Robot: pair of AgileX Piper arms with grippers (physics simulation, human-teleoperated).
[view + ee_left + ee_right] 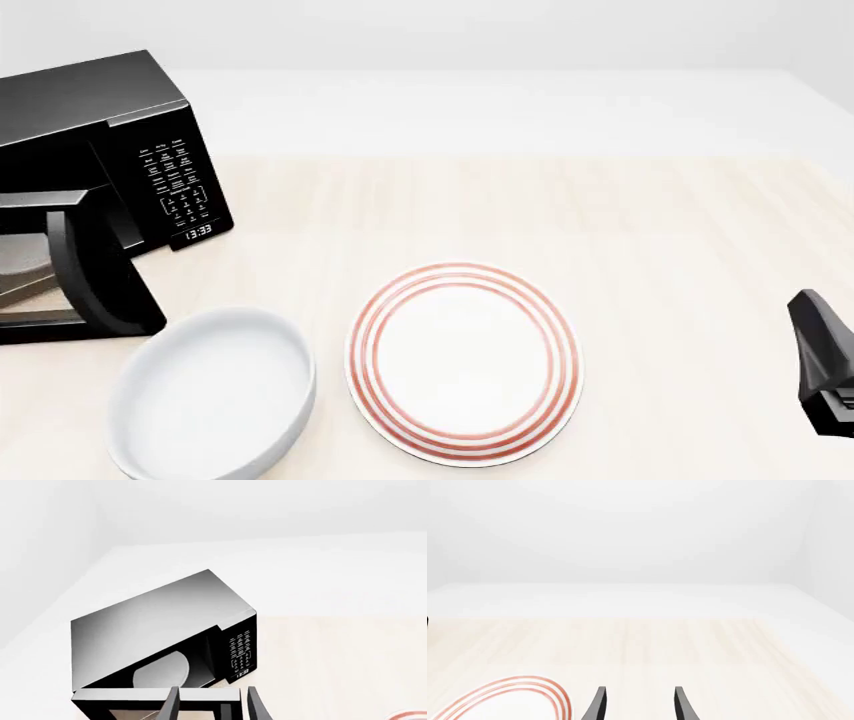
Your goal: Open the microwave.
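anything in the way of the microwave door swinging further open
Nothing visible blocks it. The microwave door already stands swung out toward the camera. The white bowl sits just in front of the door's free edge, close but apart from it. The left tool is open, well away from the door.

A white plate (pixel 466 362) with red concentric rings round its rim lay flat on the pale wooden table (pixel 641 230), near its front edge and about mid-width. Just to the plate's left sat a plain white bowl (pixel 211 392), deep and round, its rim close beside the plate's edge though I could not tell whether they touched. Both stood upright with nothing in them. Behind the table rose a plain white wall (pixel 441 35)
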